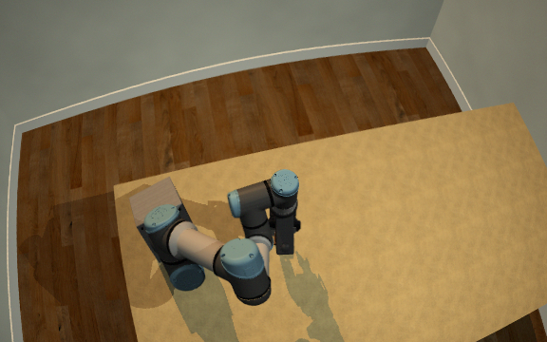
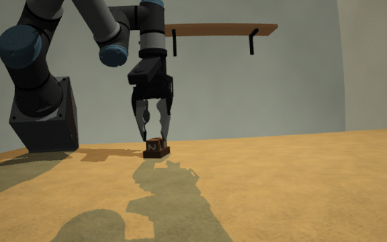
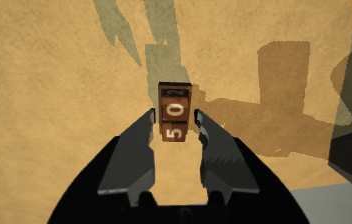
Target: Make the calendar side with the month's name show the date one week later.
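1. Two small brown wooden date cubes (image 3: 174,120) sit side by side in a dark brown wooden tray (image 2: 156,153). In the wrist view their upper faces read 0 and 5; in the exterior view the face turned to that camera shows a 2.
2. The tray rests on the tan surface (image 2: 281,175), near the arm's dark box-shaped pedestal (image 2: 67,134) and directly beneath the wrist.
3. The black two-jaw end effector (image 3: 175,117) hangs upright over the tray, its jaws parted to either side of the 0 cube with small gaps visible; it holds nothing.
4. Judged step: a cube has been let go in the tray, or the approach to a grasp is under way; I cannot tell which.
5. Which tray side bears the month name is not legible, so the date shown is uncertain.
6. Next move calls for checking that side, then gripping squarely, lifting clear of the tray walls, and turning the cube to the needed digit, upright.
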`<state>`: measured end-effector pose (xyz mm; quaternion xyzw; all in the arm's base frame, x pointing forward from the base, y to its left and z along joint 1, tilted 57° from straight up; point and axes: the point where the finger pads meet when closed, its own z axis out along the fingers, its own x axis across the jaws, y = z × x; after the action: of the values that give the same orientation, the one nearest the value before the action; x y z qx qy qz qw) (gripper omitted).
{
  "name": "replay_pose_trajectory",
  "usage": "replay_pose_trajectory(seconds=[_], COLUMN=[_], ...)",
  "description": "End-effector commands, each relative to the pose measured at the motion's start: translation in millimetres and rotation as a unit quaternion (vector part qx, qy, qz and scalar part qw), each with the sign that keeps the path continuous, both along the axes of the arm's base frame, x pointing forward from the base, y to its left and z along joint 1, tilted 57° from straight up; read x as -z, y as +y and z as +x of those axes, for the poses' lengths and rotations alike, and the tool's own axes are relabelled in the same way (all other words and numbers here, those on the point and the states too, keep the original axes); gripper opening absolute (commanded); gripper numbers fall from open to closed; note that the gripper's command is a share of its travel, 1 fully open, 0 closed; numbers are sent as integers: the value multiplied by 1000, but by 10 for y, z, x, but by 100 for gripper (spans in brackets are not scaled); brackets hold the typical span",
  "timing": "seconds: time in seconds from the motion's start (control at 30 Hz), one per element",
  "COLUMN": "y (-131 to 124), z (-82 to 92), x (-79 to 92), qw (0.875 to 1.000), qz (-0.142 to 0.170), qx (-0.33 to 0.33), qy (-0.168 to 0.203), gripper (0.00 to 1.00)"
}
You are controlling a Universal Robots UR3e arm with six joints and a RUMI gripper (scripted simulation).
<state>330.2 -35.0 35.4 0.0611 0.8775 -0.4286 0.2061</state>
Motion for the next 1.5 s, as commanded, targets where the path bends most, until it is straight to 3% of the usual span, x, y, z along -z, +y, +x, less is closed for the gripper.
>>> replay_pose_trajectory(seconds=[0.0, 1.0, 1.47], y=[74, 498, 572], z=[-26, -193, -223], x=[-52, -350, -403], qw=[1000, 1000, 1000], qz=[0, 0, 0], qx=[1, 1, 1], qy=[0, 0, 0], gripper=[29, 29, 29])
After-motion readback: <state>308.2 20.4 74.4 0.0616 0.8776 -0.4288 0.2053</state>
